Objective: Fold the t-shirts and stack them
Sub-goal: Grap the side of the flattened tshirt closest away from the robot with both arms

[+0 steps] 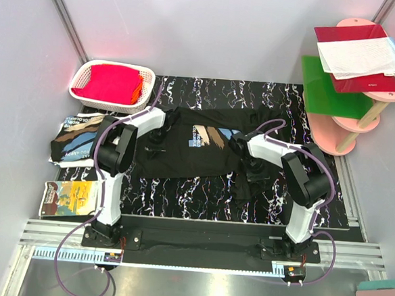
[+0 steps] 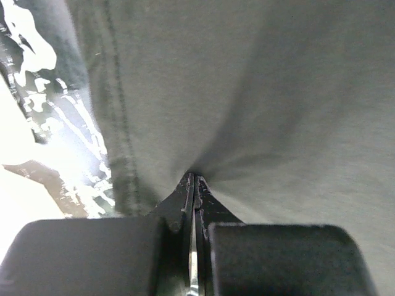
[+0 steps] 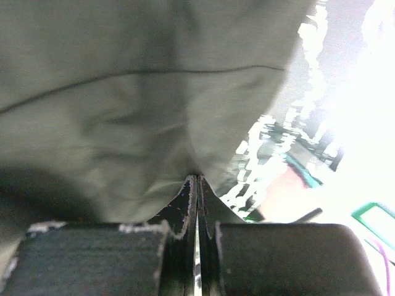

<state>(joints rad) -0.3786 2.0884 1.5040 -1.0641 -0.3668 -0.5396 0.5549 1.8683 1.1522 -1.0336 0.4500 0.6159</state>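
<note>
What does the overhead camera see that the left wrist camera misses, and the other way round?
Only overhead: the chest print, a folded black t-shirt at left, a white plastic basket of pink cloth. Only the wrist: the left hand shut on a pinch of fabric, beside a stitched hem. Both: the spread black cloth t-shirt and black-and-white marbled mat.
</note>
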